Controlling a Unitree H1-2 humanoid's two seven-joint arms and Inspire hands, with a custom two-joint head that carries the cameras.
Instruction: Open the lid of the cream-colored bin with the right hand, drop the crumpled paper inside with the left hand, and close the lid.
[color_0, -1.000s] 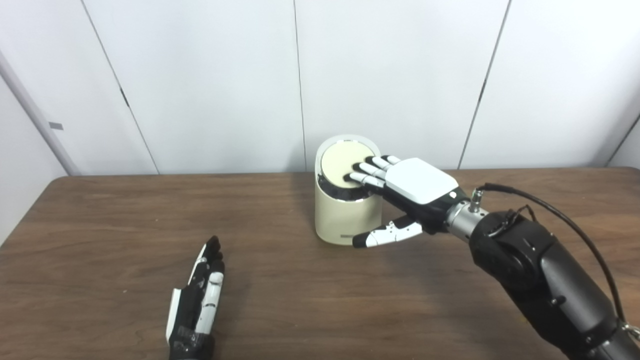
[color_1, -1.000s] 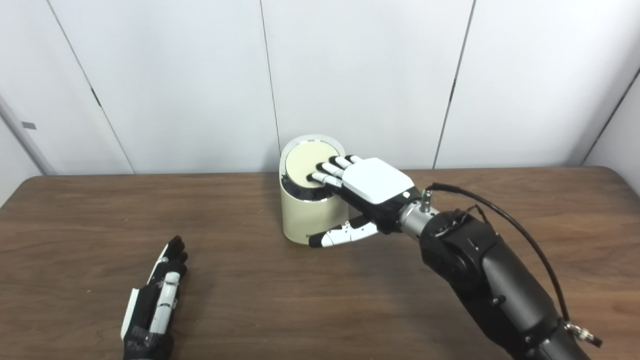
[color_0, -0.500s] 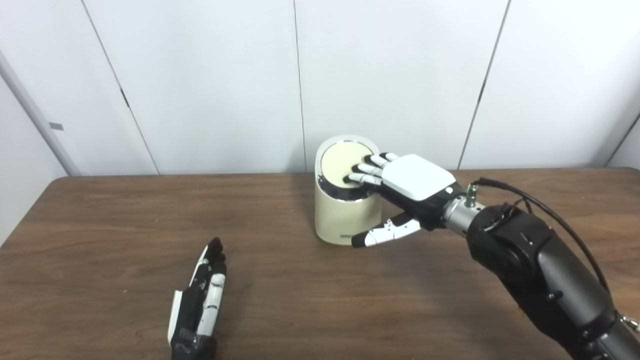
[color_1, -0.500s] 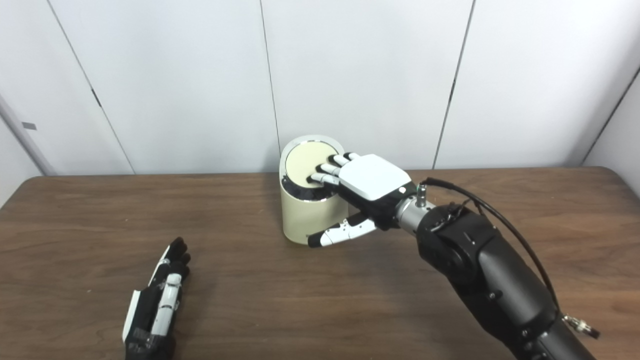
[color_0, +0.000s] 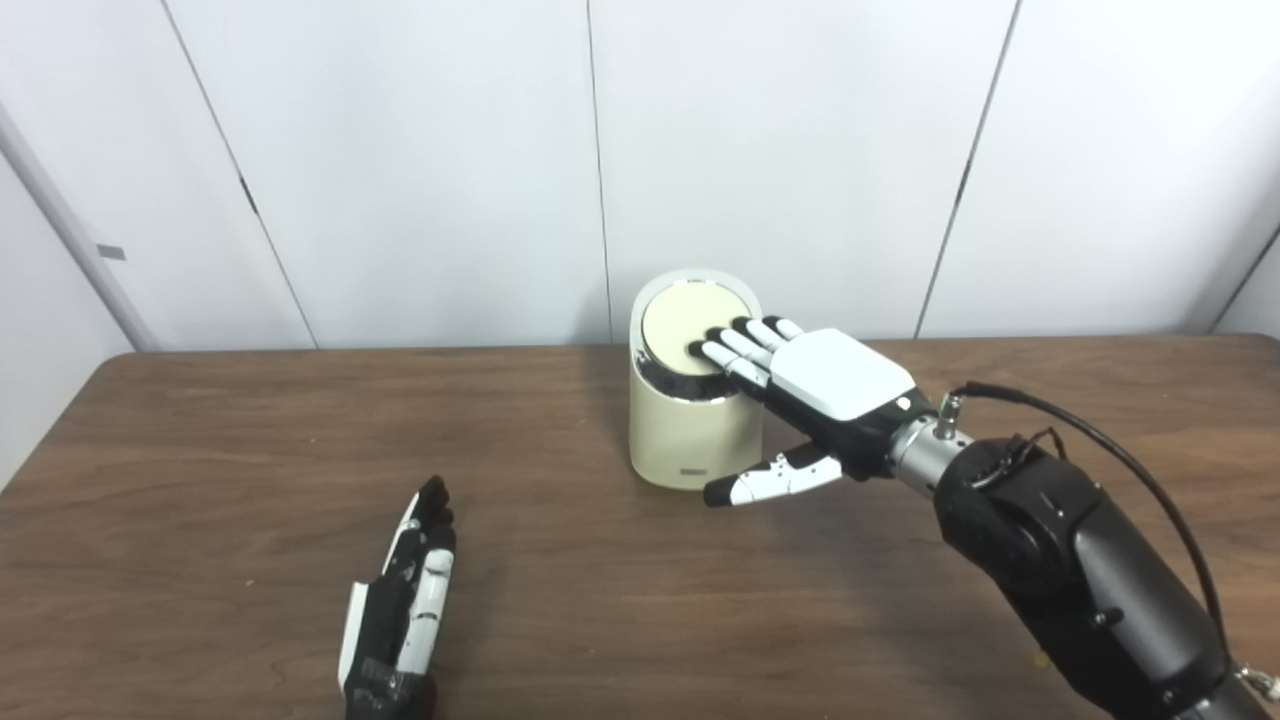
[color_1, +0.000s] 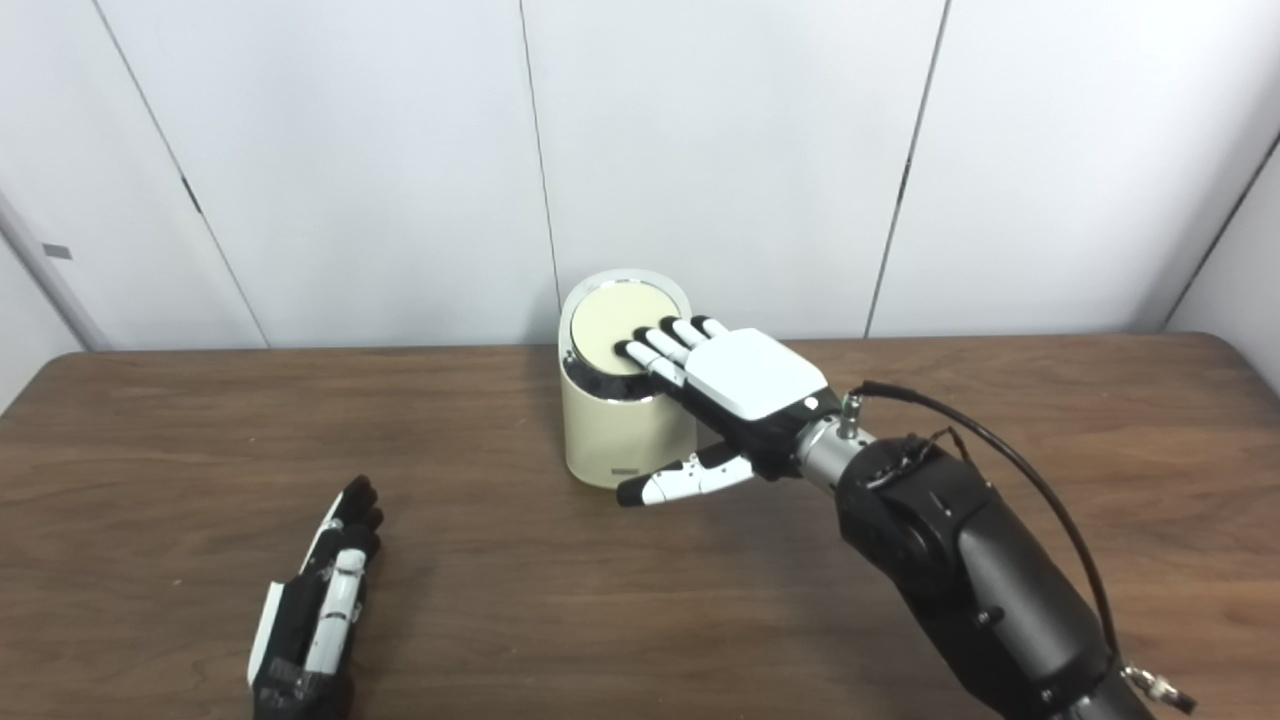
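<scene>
The cream-colored bin (color_0: 690, 400) stands upright just left of the right hand (color_0: 810, 390), whose spread, empty fingers (color_0: 722, 352) rest on its lid (color_0: 690, 328); the left hand (color_0: 400, 605) lies flat, empty, well apart.

Dark wooden table (color_0: 230, 470); white panelled wall (color_0: 420, 160) behind it.

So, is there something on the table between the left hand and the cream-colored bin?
No. Between the left hand and the cream-colored bin only bare brown table shows, in both eye views. No crumpled paper is visible there.
</scene>
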